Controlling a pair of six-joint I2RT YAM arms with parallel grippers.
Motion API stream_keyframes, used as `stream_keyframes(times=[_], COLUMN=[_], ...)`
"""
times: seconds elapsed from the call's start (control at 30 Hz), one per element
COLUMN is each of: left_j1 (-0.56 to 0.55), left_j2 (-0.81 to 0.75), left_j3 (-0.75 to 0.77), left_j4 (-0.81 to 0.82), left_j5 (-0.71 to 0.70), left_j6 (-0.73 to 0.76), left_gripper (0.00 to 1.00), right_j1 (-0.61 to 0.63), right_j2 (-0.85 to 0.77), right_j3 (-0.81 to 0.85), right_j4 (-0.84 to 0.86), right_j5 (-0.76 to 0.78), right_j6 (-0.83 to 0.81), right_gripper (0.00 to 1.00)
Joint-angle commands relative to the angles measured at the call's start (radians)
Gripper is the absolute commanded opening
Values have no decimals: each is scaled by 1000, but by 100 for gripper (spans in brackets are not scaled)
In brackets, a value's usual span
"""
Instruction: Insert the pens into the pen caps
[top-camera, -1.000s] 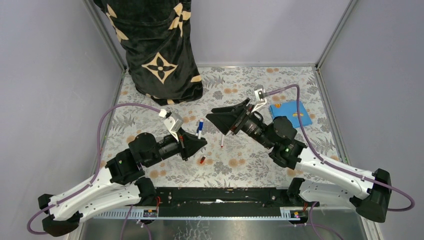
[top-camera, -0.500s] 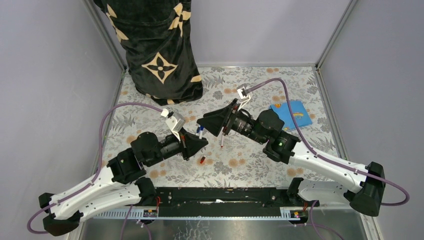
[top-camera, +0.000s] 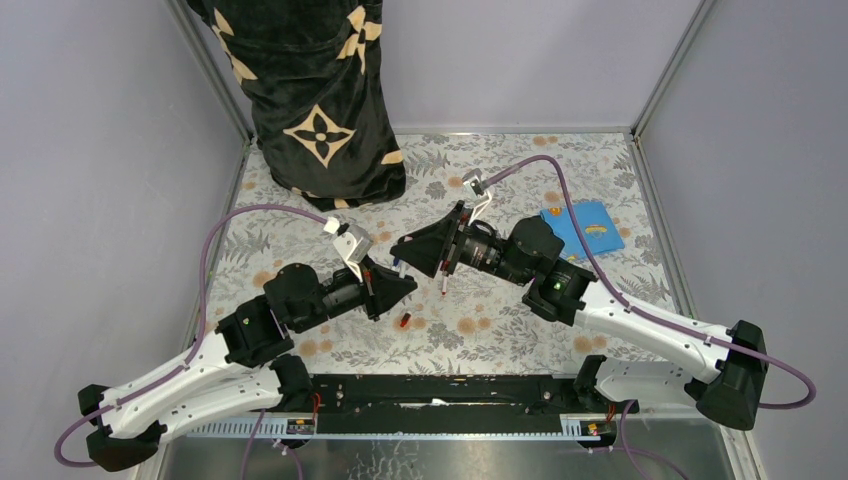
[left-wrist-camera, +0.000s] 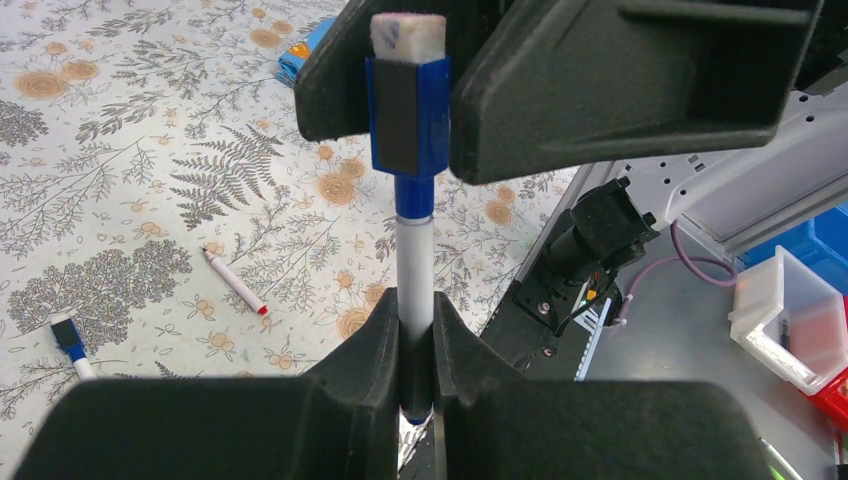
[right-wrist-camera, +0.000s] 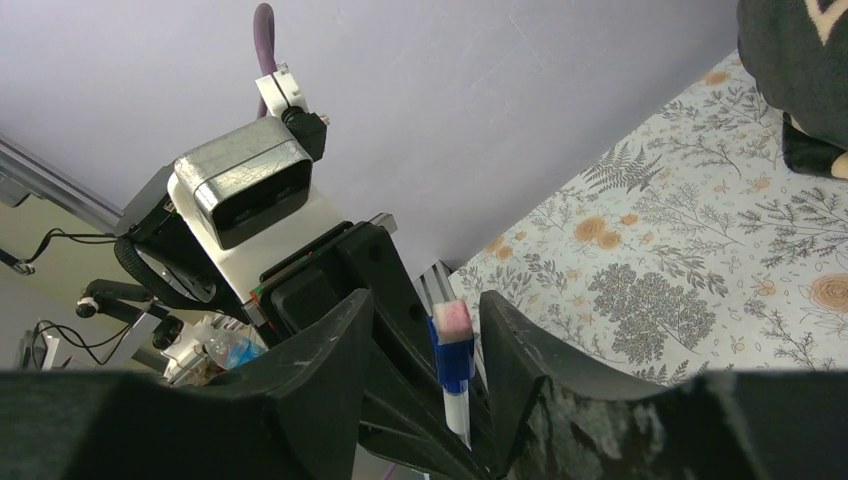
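My left gripper (left-wrist-camera: 415, 330) is shut on the white barrel of a pen (left-wrist-camera: 415, 260) that points away from it. A blue pen cap (left-wrist-camera: 408, 110) with a pale pad on its end sits on the pen's far end. My right gripper (right-wrist-camera: 428, 305) is open around that blue cap (right-wrist-camera: 452, 355), with a wide gap on one side and a narrow one on the other. In the top view the two grippers meet at mid-table, left (top-camera: 400, 283) and right (top-camera: 402, 250). A red-tipped pen (top-camera: 444, 280) and a red cap (top-camera: 405, 320) lie on the table. A blue-capped pen (left-wrist-camera: 70, 340) lies further off.
A blue folded cloth (top-camera: 582, 228) lies at the back right of the flowered table (top-camera: 500, 330). A dark patterned fabric (top-camera: 310, 90) hangs over the back left corner. Plastic bins (left-wrist-camera: 790, 310) stand beyond the table's near edge.
My right gripper has moved a little to the left and brought its jaws around the capped end of the held pen, and they have narrowed. The left arm has barely moved.
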Motion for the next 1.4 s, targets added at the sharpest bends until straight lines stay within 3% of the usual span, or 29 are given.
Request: stream_keyframes(times=[0.0, 0.2, 0.53, 0.8, 1.17, 1.37], left_j1=[2, 2, 2, 2, 3, 2], left_j2=[-4, -5, -9, -9, -3, -2], left_j3=[2, -3, 1, 3, 24, 36], left_j4=[69, 73, 67, 74, 95, 112], left_j5=[5, 6, -1, -12, -15, -42], left_j6=[-6, -6, -6, -9, -10, -8], left_gripper=[0, 0, 0, 0, 0, 0], right_j1=[5, 5, 5, 5, 6, 20], right_j2=[-3, -3, 5, 2, 39, 11], right_j3=[26, 23, 21, 13, -13, -133], right_j4=[51, 51, 44, 26, -37, 24], right_j5=[-24, -24, -27, -4, -106, -130], right_j6=[-6, -6, -11, -30, -186, -171], right_gripper=[47, 37, 30, 1, 0, 0])
